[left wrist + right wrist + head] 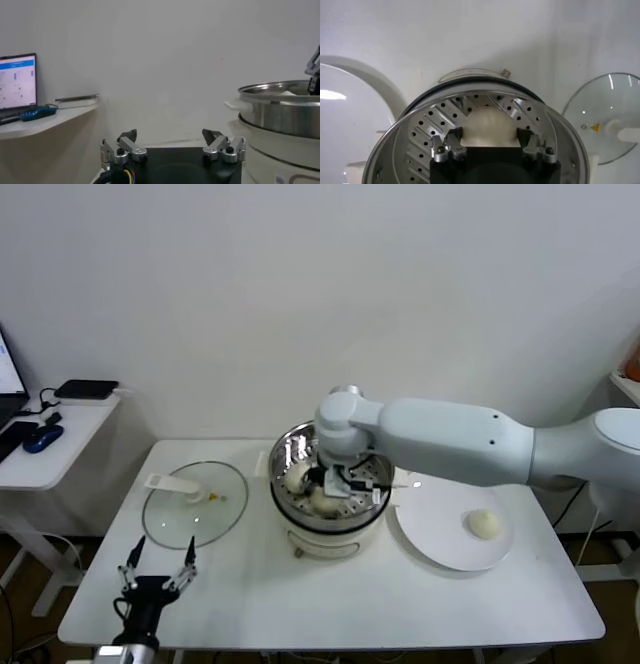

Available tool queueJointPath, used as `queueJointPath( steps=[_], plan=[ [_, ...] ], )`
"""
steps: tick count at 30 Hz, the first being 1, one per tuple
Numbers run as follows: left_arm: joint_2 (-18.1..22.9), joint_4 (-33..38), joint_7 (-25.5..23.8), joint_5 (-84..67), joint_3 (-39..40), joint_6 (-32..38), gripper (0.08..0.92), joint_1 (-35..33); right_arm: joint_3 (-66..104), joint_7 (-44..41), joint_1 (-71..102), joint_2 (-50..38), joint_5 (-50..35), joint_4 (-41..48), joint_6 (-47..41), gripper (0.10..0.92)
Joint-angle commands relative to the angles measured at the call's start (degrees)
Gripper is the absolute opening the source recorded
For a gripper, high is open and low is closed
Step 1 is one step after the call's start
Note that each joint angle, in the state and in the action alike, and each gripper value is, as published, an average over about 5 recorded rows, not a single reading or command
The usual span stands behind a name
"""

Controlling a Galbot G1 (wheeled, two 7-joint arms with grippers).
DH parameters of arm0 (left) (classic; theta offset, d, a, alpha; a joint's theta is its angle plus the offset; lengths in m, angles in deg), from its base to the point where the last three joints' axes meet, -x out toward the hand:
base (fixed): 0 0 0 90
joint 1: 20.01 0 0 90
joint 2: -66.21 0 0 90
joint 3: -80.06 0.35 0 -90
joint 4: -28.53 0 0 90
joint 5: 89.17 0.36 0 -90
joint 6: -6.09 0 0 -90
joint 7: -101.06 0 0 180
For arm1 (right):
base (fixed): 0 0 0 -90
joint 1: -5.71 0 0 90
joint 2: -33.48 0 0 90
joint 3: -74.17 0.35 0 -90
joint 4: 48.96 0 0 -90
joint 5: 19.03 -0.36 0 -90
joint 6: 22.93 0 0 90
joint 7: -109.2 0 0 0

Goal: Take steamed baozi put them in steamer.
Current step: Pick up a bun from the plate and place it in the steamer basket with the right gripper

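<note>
The steamer (283, 452) is a shiny perforated basket on a cream pot base at the table's middle. My right gripper (337, 483) reaches down inside it, and in the right wrist view that gripper (489, 137) is shut on a cream-white baozi (489, 124) just above the perforated floor (432, 120). The head view shows two baozi in the basket, one (297, 476) to the left and one (325, 502) at the gripper. Another baozi (486, 524) lies on the white plate (430, 534). My left gripper (160, 570) is parked open near the front left edge, holding nothing.
The glass lid (195, 506) with a white handle lies flat left of the steamer. A side table (50, 449) with a laptop and a blue mouse stands at far left. My right arm (450, 442) spans over the plate side. In the left wrist view the steamer rim (280, 92) rises on one side.
</note>
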Motion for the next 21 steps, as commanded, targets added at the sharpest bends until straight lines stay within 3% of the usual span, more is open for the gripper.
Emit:
queueJointPath(
  steps=[1, 8, 14, 21],
  plan=[
    [0.0, 0.0, 0.0, 0.0, -0.1, 0.1, 0.823, -0.2, -0.1, 0.3, 1.1, 0.2, 0.3, 0.1, 0.2, 0.719],
    [-0.1, 0.0, 0.1, -0.2, -0.4, -0.3, 0.823, 0.7, 0.0, 0.8, 1.6, -0.3, 0.4, 0.3, 0.8, 0.744],
    [0.0, 0.0, 0.1, -0.2, -0.4, -0.6, 0.823, 1.0, 0.3, 0.9, 1.9, -0.3, 0.5, 1.2, 2.8, 0.814],
    [0.0, -0.1, 0.1, -0.2, -0.3, -0.6, 0.823, 0.9, 2.5, 0.5, 0.7, 0.5, -1.9, 4.4, 6.6, 0.823]
  ],
)
